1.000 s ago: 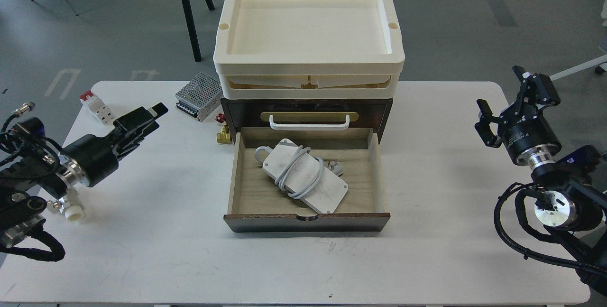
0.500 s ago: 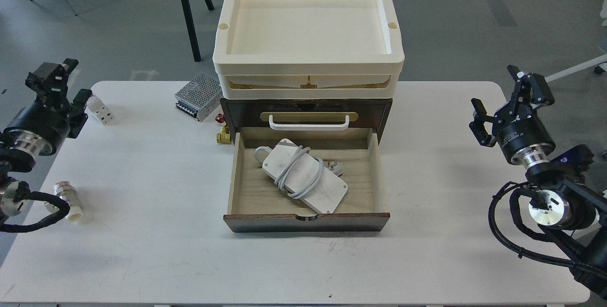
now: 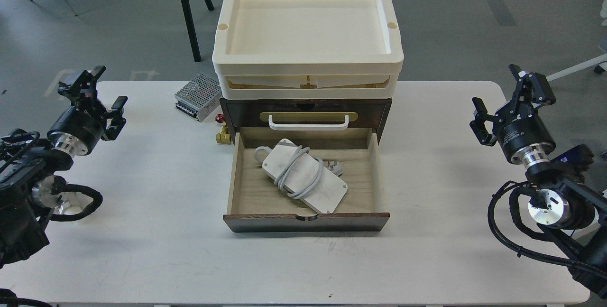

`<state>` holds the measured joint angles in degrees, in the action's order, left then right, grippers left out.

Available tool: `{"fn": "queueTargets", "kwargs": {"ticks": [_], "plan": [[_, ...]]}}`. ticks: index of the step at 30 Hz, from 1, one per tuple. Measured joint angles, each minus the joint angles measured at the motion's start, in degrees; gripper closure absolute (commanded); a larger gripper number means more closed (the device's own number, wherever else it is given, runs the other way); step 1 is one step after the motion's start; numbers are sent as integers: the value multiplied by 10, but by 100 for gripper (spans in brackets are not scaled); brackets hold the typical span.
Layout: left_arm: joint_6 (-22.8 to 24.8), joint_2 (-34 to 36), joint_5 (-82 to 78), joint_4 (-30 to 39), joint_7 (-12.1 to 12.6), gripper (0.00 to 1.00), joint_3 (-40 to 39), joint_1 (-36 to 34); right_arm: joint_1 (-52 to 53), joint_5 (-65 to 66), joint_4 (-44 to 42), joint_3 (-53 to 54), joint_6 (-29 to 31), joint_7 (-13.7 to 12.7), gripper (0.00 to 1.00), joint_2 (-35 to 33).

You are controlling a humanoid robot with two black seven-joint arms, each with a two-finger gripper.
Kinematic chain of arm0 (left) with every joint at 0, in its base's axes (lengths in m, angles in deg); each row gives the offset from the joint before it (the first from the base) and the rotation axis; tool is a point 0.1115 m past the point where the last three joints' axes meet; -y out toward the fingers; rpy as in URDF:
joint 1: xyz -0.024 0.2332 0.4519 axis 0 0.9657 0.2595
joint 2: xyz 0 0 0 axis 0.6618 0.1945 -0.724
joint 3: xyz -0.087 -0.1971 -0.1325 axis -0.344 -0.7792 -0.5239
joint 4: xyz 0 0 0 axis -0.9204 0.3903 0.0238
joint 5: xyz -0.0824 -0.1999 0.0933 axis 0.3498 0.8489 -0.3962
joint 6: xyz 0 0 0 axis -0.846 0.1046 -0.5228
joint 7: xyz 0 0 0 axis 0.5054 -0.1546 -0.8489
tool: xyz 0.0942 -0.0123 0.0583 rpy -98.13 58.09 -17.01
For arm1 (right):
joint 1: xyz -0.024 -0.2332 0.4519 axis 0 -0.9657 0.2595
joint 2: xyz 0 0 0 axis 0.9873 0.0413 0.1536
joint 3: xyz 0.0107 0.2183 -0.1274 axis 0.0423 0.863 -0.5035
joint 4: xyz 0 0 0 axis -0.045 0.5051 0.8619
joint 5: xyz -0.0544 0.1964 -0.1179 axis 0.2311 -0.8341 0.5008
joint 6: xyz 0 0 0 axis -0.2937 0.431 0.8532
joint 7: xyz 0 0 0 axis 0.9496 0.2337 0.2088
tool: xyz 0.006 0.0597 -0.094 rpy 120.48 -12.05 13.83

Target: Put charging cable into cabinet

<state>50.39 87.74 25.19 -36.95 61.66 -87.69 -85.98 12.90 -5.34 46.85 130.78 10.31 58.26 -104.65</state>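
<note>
The charging cable (image 3: 304,175) lies in the cabinet's (image 3: 306,112) pulled-out drawer (image 3: 306,221); both my left gripper (image 3: 97,91) and right gripper (image 3: 510,93) hover spread, empty, well clear; a metal box (image 3: 198,96) sits beside the cabinet.

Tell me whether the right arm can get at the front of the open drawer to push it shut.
Probably yes. The right end effector hangs open off to the right, and bare table lies between it and the drawer front; the charging cable sits inside, below the rim.

one charging cable (image 3: 303,175), two trays (image 3: 307,62), one cabinet (image 3: 306,107)
</note>
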Motion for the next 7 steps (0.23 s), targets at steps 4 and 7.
{"fn": "queueTargets", "kwargs": {"ticks": [4,7], "plan": [[1,-6,3,-10,0,10,-1,-4,0,0,1,0,-1,0,1,0],[1,-7,4,-10,0,10,-2,-5,0,0,1,0,-1,0,1,0]]}}
